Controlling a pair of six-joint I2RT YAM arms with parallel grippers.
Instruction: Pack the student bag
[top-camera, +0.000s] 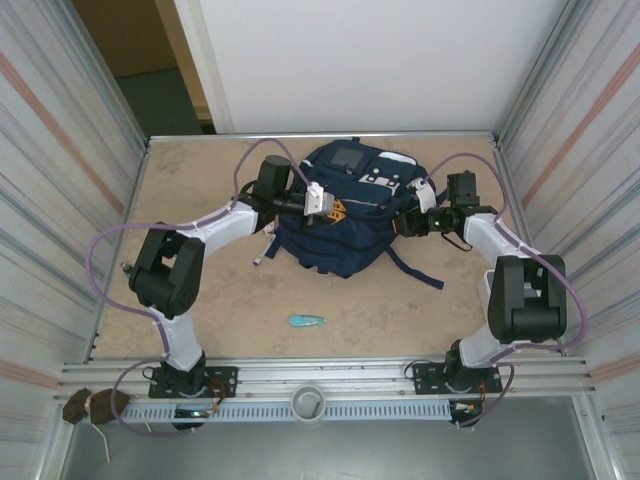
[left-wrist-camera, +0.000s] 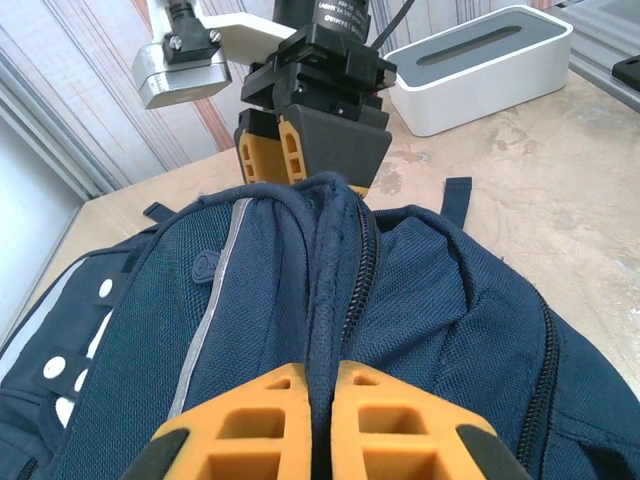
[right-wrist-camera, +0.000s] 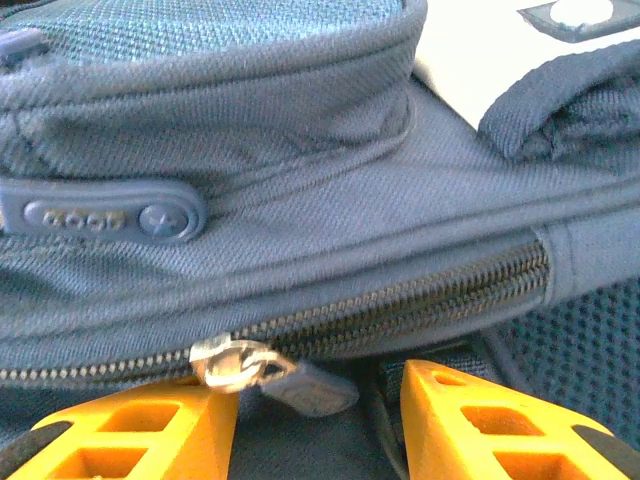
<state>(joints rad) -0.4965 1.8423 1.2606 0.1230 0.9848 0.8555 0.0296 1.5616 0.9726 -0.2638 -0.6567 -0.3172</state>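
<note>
Bag (top-camera: 335, 225) is lying flat at mid-table toward the far edge, between both arms. I am pinching a raised fold (left-wrist-camera: 322, 250) of its fabric in the left gripper (left-wrist-camera: 320, 385), jaws pressed together on it. The right gripper (top-camera: 408, 222) is standing half spread at the bag's right side. The zip pull (right-wrist-camera: 303, 388) is sitting unclamped in the gap. The zip (right-wrist-camera: 420, 295) is running in line with the jaws' closing path, so I am judging the right arm nearer for the pull.

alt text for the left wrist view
The left gripper is shut on a ridge of the navy student bag beside its zipper. The right gripper sits at the bag's far edge, a white box behind.
</note>
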